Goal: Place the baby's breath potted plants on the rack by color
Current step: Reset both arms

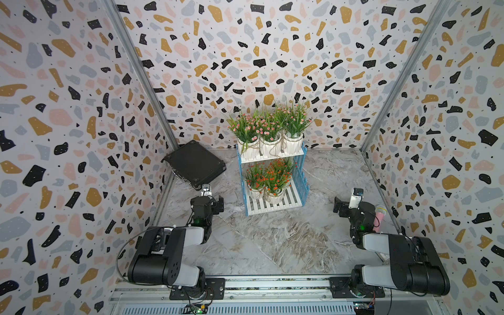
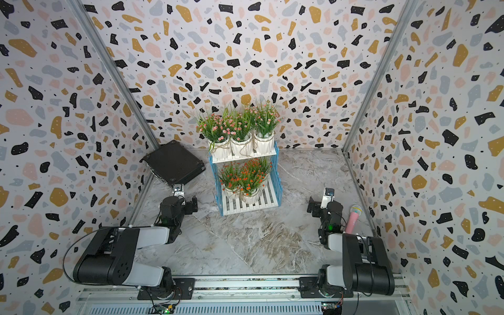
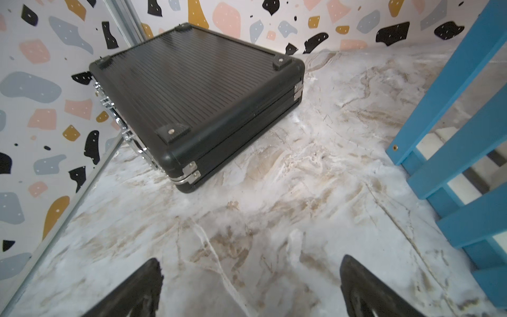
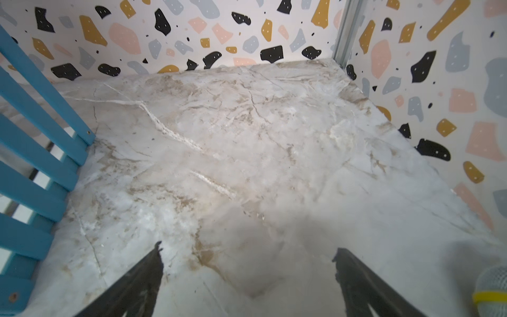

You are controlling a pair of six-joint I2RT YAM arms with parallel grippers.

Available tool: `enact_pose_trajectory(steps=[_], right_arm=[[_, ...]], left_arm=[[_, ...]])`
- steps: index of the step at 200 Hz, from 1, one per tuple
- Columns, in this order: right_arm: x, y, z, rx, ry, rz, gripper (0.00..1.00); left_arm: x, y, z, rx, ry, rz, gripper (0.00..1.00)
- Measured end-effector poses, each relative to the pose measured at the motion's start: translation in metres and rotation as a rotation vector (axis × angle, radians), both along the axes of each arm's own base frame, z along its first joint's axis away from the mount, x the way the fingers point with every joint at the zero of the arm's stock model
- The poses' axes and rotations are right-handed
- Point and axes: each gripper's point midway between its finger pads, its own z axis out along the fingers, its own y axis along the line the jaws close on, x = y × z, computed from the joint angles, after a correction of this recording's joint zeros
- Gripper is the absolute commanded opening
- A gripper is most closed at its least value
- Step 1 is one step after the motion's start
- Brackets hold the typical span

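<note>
Light, probably tippy, the potted plants (image 1: 268,128) are best taken by the stiff ribbed pot (image 1: 293,144), not soft leaves (image 1: 297,124); both jaws stand spread, empty.

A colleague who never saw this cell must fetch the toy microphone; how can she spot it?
Find the marble tabletop, then its edge along the wall by the right arm. The toy microphone sits there: pink handle, yellow-banded mesh head, unlike the black case opposite.

Bright, even light; soft shadows, wide-angle bending at edges, slight blur.
</note>
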Motion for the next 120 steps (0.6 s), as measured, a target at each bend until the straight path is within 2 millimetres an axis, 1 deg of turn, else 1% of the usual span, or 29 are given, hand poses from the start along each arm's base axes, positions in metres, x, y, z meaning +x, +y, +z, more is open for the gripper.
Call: enact_pose_trajectory(steps=[21, 29, 42, 51, 65, 75, 80, 90, 120], right_arm=[[-0.006, 0.0, -0.027, 0.0, 0.029, -0.003, 1.0], [-0.009, -0.001, -0.032, -0.001, 0.047, -0.01, 1.0], [-0.004, -0.002, -0.025, -0.003, 0.037, -0.01, 1.0], [0.009, 0.0, -0.014, -0.004, 0.018, 0.006, 1.0], [0.033, 0.002, 0.006, -0.014, -0.017, 0.026, 1.0], [0.043, 0.003, 0.02, -0.022, -0.051, 0.037, 1.0], [0.046, 0.004, 0.023, -0.023, -0.06, 0.041, 1.0], [0.046, 0.005, 0.024, -0.025, -0.057, 0.046, 1.0], [0.04, 0.007, 0.01, -0.022, -0.004, 0.056, 1.0]], left_arm=[[0.003, -0.001, 0.006, -0.003, -0.028, -0.002, 0.99], [0.003, -0.001, 0.007, -0.003, -0.034, -0.001, 0.99], [0.004, -0.001, 0.009, -0.004, -0.04, -0.001, 0.99], [0.005, -0.001, 0.01, -0.004, -0.046, -0.001, 0.99], [0.005, -0.001, 0.011, -0.005, -0.052, -0.001, 0.99], [0.005, -0.001, 0.012, -0.005, -0.055, -0.002, 0.99], [0.005, -0.001, 0.012, -0.005, -0.055, -0.001, 0.99], [0.005, -0.001, 0.012, -0.005, -0.055, -0.002, 0.99], [0.006, -0.001, 0.015, -0.001, -0.068, 0.002, 0.99]])
